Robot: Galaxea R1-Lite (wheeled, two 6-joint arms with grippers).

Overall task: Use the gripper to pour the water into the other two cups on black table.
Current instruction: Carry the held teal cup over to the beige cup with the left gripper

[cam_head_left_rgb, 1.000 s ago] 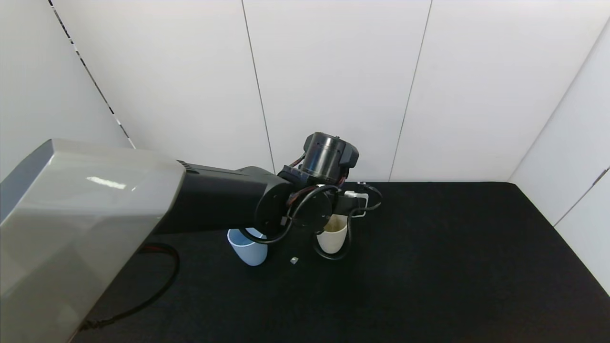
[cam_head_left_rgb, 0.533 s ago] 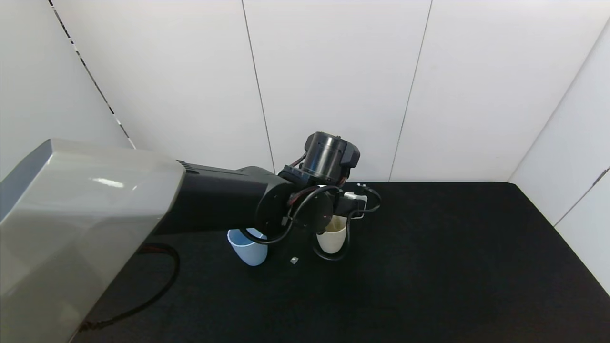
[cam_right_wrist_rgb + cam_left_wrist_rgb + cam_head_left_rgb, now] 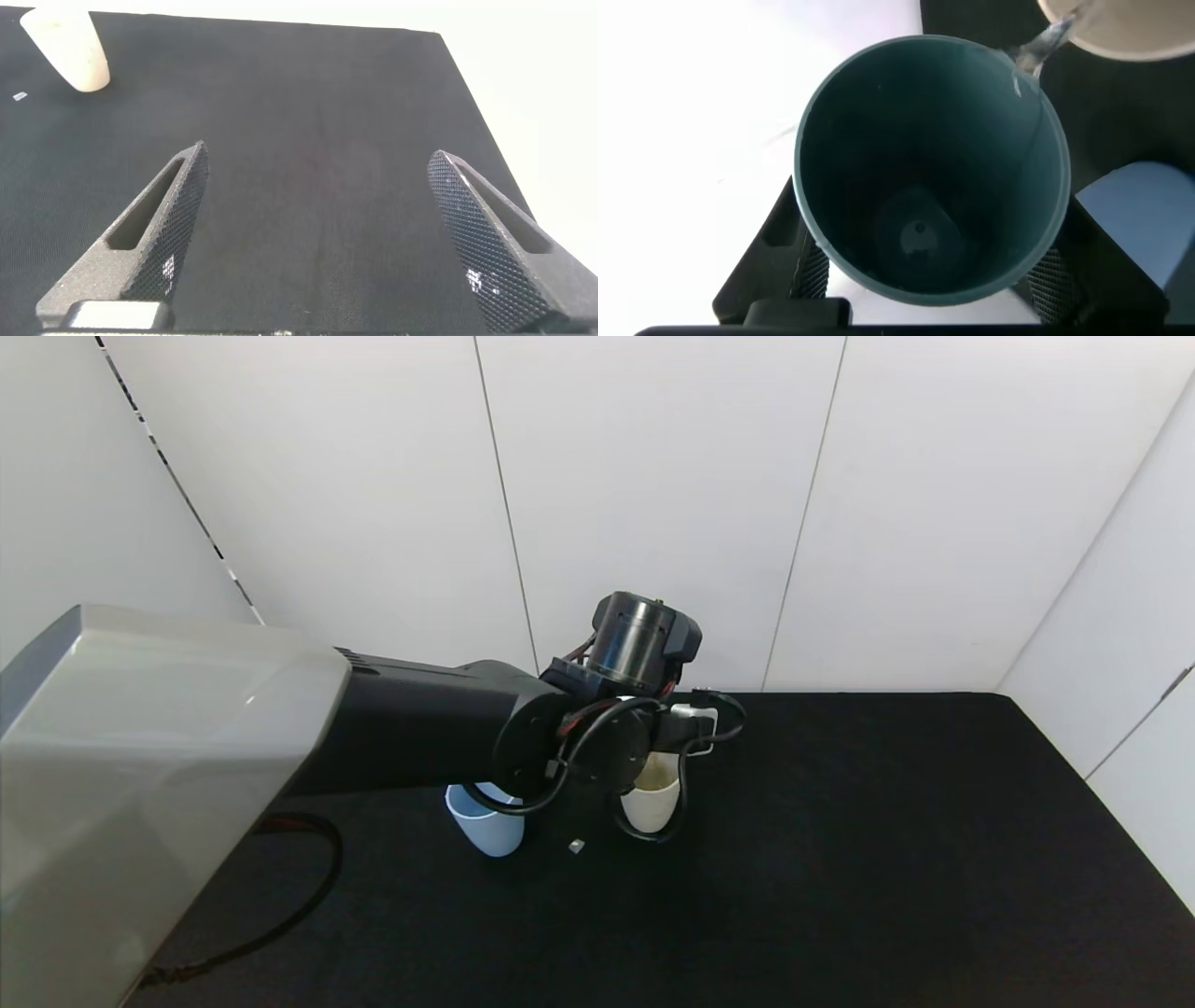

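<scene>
White panelled walls [image 3: 653, 476] with thin vertical seams, meeting at corners, bright even light, no windows visible

The left gripper [image 3: 924, 280] clamps a tilted teal cup [image 3: 929, 168], water running from its lip into the cream cup [image 3: 651, 795]. The blue cup [image 3: 485, 823] stands upright beside it, mid-table [image 3: 840, 859] toward the left edge.

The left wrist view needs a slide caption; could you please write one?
Left hand tips the teal cup, a thin stream of water running into the cream cup.
</scene>
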